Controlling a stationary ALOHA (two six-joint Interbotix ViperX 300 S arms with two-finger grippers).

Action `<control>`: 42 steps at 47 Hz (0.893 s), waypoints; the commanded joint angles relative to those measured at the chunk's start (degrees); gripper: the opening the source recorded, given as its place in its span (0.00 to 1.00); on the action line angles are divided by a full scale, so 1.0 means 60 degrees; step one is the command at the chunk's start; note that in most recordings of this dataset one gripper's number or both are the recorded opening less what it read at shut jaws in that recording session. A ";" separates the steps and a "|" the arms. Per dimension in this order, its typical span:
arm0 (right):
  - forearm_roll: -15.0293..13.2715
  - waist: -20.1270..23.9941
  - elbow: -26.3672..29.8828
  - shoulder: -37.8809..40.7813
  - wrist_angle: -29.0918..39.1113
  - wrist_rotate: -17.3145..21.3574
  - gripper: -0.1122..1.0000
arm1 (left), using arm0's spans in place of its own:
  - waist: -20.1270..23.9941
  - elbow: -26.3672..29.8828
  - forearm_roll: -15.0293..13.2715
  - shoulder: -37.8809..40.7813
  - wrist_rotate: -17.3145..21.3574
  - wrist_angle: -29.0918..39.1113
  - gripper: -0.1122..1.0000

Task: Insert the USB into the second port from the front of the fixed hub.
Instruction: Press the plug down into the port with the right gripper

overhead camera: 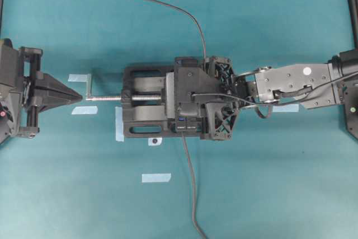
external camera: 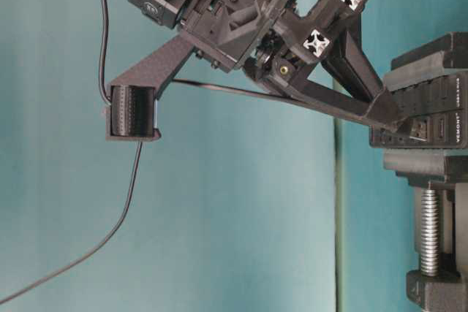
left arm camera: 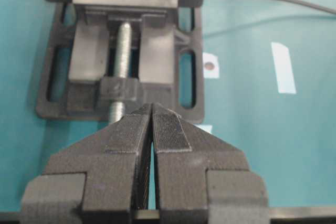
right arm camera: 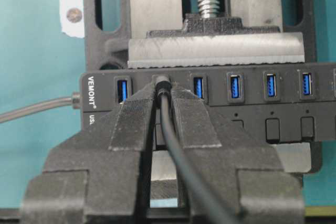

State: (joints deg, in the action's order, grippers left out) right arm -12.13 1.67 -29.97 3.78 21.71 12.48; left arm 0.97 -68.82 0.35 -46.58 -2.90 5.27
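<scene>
- Right claw [right arm camera: 163,103] pinches the USB [right arm camera: 161,83] by its cable end, its tip at the second slot of the fixed hub [right arm camera: 273,109]; not yet seated.
- Hub is clamped in the vise [overhead camera: 146,102], so it resists the push.
- Left claw [left arm camera: 152,129] pressed together, empty, well apart near the screw [left arm camera: 122,40].
- Hub's own cable [right arm camera: 37,108] runs clear on the counter [overhead camera: 268,188].

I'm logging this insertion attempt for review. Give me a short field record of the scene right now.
usb: plug at the second slot from the hub's cable end, not yet seated
hub: fixed hub clamped in vise
right gripper: shut on the USB's cable, at the hub
left gripper: shut, empty, short of the vise screw
</scene>
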 commanded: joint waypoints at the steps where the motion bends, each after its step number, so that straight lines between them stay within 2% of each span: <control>1: -0.0015 0.0029 0.0205 -0.0190 0.0073 -0.0117 0.14 | 0.0015 0.0103 0.0029 -0.0044 -0.0015 -0.0044 0.10; 18: -0.0015 0.0073 0.0454 -0.0176 0.0659 -0.0645 0.14 | 0.0015 0.0059 0.0029 -0.0073 -0.0015 -0.0044 0.10; 42: 0.0015 0.0073 0.0483 0.0073 0.0308 -0.0630 0.14 | 0.0015 0.0059 0.0015 -0.0088 -0.0015 -0.0059 0.10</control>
State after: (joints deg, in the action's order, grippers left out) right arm -12.04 2.11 -28.21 4.75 23.82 9.05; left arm 0.97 -69.17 0.44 -47.29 -2.90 5.19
